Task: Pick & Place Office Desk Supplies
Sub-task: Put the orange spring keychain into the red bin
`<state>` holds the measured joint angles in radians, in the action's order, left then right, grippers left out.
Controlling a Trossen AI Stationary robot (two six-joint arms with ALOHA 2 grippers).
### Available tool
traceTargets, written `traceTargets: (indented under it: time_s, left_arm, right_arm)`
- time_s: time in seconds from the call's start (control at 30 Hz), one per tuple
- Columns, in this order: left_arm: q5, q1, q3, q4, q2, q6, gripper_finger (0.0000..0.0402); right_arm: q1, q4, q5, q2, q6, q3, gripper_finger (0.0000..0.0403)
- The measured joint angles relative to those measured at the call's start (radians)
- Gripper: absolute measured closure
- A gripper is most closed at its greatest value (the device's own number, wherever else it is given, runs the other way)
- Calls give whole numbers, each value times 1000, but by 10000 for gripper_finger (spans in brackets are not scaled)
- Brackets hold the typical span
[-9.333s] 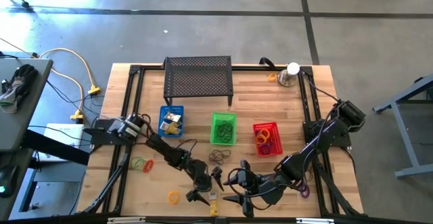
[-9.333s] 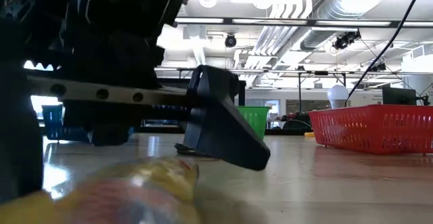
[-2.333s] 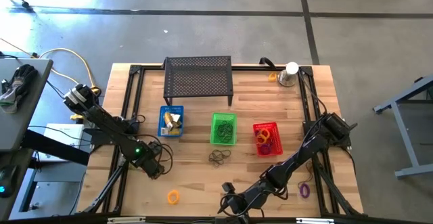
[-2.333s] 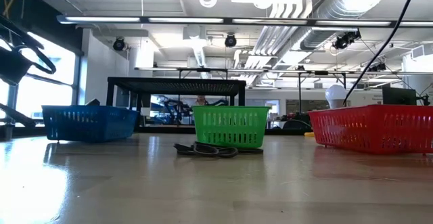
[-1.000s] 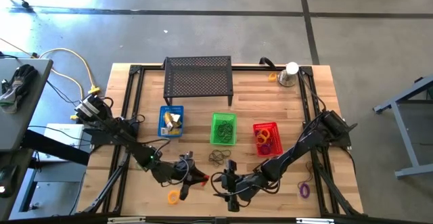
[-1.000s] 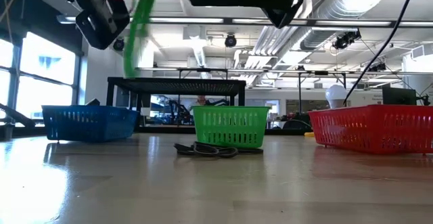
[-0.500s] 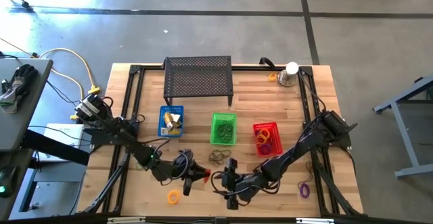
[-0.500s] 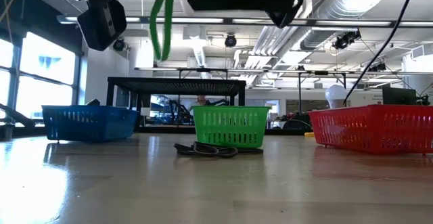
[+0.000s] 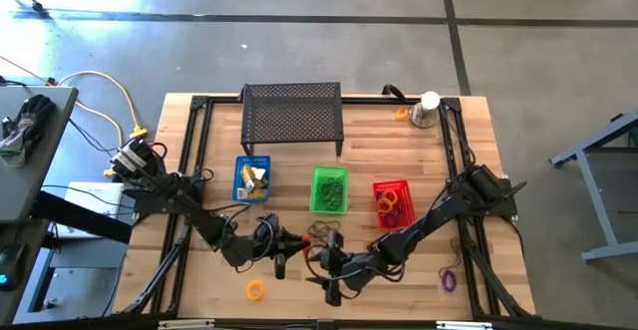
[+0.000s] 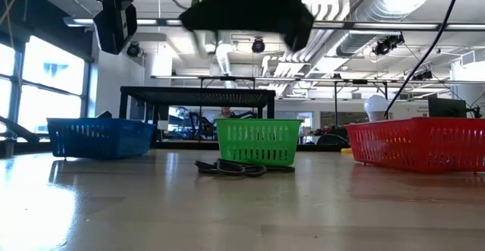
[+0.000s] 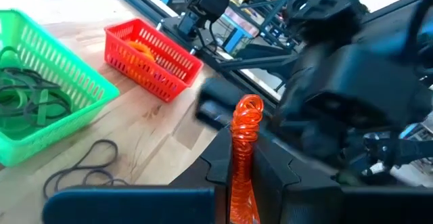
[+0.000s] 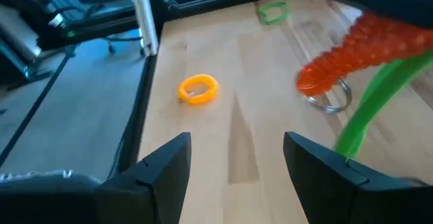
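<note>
Orange coiled elastic loop [image 11: 242, 158], with a green band [image 12: 371, 105] hanging from it, is pinched in the left gripper [image 9: 278, 247] above the wooden counter [image 9: 289, 275]. Right gripper [image 9: 329, 265] hovers just beside, fingers spread. Collision risk: arms crowd together. The springy coil may slip from the pinch before reaching the red plastic basket [image 9: 393, 203].

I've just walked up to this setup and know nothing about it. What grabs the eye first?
The left gripper, shut on an orange coiled loop, hangs above the table's front middle, facing the open right gripper. Behind them stand a blue basket, a green basket and a red basket in a row, dark loops lying before the green one.
</note>
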<state>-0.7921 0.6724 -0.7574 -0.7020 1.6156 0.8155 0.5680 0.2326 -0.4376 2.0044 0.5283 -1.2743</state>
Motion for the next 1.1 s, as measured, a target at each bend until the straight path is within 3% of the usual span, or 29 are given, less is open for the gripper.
traceTargets:
  time_s: [0.23, 0.53, 0.97, 1.1]
  left_arm:
    - [-2, 1, 0, -2, 4, -12, 376]
    - [-2, 14, 0, -2, 4, -30, 376]
    - [-28, 15, -2, 37, 4, -41, 376]
    - [-30, 15, -2, 39, 4, -46, 376]
  right_arm:
    - [-26, 123, -13, 49, -33, 0, 179]
    - [-25, 123, -195, 49, -134, 0, 179]
    - [-5, 217, -194, 49, -219, 1, 180]
    - [-8, 217, -194, 49, -216, 1, 204]
